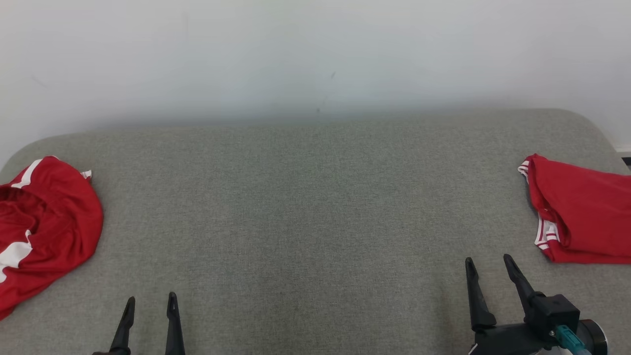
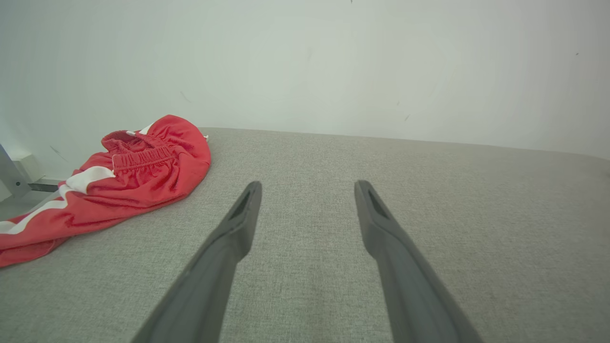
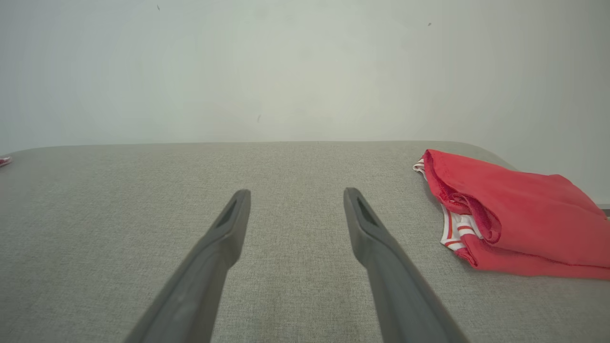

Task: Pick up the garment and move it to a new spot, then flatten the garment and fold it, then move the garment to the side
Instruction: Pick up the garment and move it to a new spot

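We judge the pick-up not yet begun. The crumpled garment (image 1: 47, 227) lies at nine o'clock on the grey cushion (image 1: 315, 197); a folded garment (image 1: 581, 212) sits at three. We advise pinching a raised ridge near its waistband. The left claw (image 1: 151, 298) and right claw (image 1: 488, 260) stand fully spread, holding nothing, clear of both garments.

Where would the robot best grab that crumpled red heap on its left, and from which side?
Its bunched waistband, the highest fold of the crumpled red garment, standing proud of the grey cushion. The open left claw should probably come down from above, approaching from the middle.
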Motion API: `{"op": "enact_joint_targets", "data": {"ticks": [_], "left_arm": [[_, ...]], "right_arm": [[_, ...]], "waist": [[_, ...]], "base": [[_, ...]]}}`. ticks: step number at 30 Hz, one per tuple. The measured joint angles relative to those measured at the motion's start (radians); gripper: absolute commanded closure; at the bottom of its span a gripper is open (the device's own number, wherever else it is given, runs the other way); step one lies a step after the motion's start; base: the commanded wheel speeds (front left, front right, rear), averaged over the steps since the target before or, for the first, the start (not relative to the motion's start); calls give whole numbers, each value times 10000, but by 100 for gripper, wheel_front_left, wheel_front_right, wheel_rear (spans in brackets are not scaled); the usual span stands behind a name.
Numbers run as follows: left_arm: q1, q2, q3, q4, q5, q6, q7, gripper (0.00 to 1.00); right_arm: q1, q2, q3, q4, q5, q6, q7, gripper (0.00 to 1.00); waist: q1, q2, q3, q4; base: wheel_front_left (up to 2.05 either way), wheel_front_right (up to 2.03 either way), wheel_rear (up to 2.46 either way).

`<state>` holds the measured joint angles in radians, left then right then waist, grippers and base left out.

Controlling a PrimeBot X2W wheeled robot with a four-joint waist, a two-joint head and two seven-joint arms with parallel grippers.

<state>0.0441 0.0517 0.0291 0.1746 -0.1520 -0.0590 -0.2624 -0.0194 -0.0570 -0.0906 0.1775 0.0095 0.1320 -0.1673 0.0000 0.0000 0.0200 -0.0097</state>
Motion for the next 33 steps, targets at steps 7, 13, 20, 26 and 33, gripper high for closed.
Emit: {"op": "enact_joint_targets", "data": {"ticks": [7, 13, 20, 26, 33], "left_arm": [[-54, -6, -107, 19, 42, -21, 0, 0], [31, -6, 35, -25, 293, 79, 0, 0], [141, -8, 313, -67, 362, 48, 0, 0], [295, -6, 481, -138, 395, 19, 0, 0], [371, -4, 734, -209, 391, 6, 0, 0]], "right_arm": [[287, 21, -263, -146, -58, 0, 42, 0], [317, 42, -161, -247, -48, 0, 174, 0], [353, 50, 111, -274, 82, 0, 238, 0], [337, 48, 391, -244, 259, 0, 274, 0], [219, 52, 734, -146, 337, 0, 307, 0]], "waist": [[0, 0, -13, 373], [0, 0, -38, 1083], [0, 0, -60, 2247], [0, 0, -84, 3378], [0, 0, -67, 4593]], "base": [[0, 0, 0], [0, 0, 0], [0, 0, 0], [0, 0, 0], [0, 0, 0]]}}
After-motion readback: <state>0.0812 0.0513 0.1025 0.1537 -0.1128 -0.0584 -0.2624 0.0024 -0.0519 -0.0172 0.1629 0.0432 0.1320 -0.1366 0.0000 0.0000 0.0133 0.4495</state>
